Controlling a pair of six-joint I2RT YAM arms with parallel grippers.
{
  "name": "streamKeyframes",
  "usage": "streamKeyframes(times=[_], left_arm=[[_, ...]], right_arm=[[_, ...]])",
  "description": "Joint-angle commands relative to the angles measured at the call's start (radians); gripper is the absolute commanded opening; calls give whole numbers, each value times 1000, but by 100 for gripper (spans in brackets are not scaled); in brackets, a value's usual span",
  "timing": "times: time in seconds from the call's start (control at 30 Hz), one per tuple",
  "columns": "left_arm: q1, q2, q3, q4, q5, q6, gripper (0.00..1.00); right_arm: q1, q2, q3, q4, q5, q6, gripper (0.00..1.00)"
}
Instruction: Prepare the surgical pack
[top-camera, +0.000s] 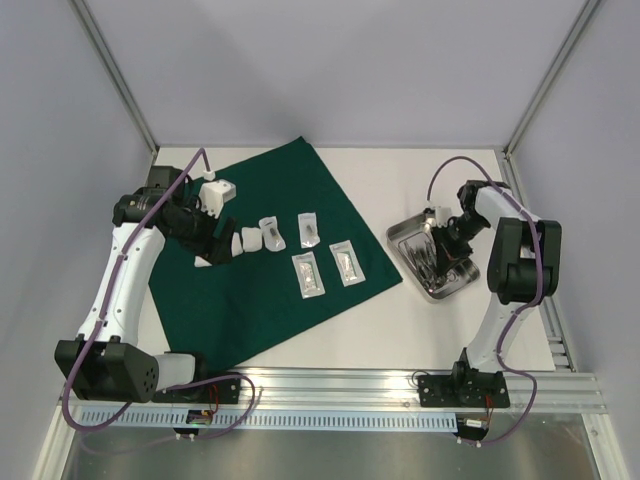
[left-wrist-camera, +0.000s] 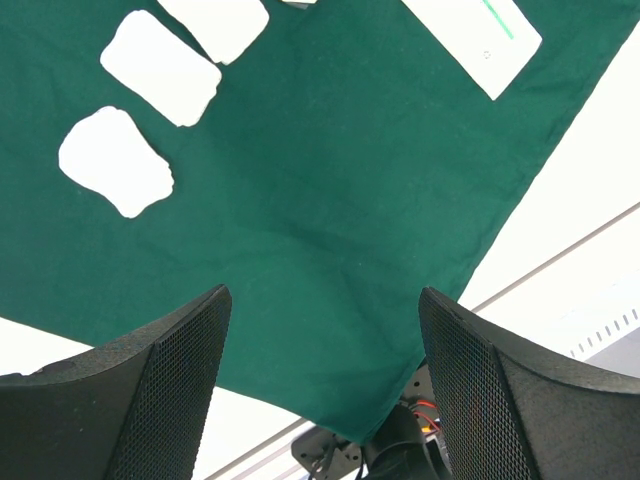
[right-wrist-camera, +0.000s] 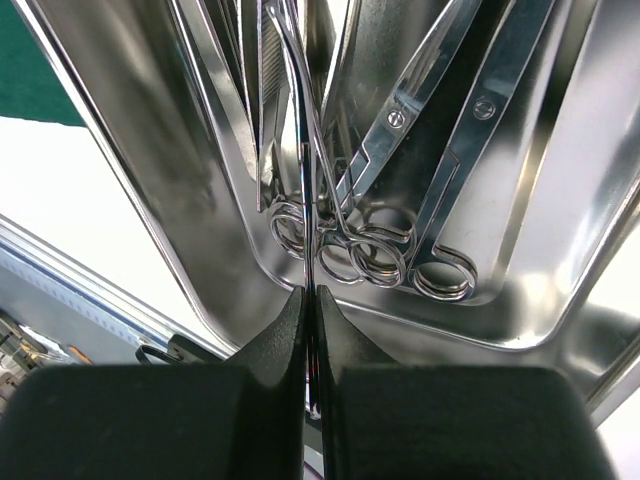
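Observation:
The dark green cloth (top-camera: 262, 290) lies flat on the table's left half. On it are three white gauze pieces (top-camera: 250, 240) and four clear pouches (top-camera: 308, 273). My left gripper (top-camera: 214, 247) hovers open and empty over the cloth (left-wrist-camera: 330, 220), just past the gauze (left-wrist-camera: 115, 160). The steel tray (top-camera: 400, 232) stands to the right of the cloth with several metal instruments in it. My right gripper (top-camera: 432, 246) is down in the tray (right-wrist-camera: 150, 130). Its jaws (right-wrist-camera: 311, 293) are shut on a thin metal instrument (right-wrist-camera: 310, 262) next to ring-handled scissors (right-wrist-camera: 440, 275).
The near corner of the cloth reaches toward the aluminium rail (top-camera: 330, 385) at the table's front edge. One pouch (left-wrist-camera: 475, 35) shows at the top of the left wrist view. Frame posts stand at the back corners.

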Motion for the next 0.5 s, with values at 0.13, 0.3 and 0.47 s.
streamKeyframes(times=[0.13, 0.3, 0.47], left_arm=[[-1, -13, -3, 18, 4, 16, 84], [-1, -10, -11, 24, -2, 13, 84], [-1, -11, -11, 28, 6, 9, 84]], right_arm=[[19, 48, 16, 9, 28, -15, 2], [20, 48, 20, 30, 57, 0, 9], [20, 36, 31, 44, 94, 32, 22]])
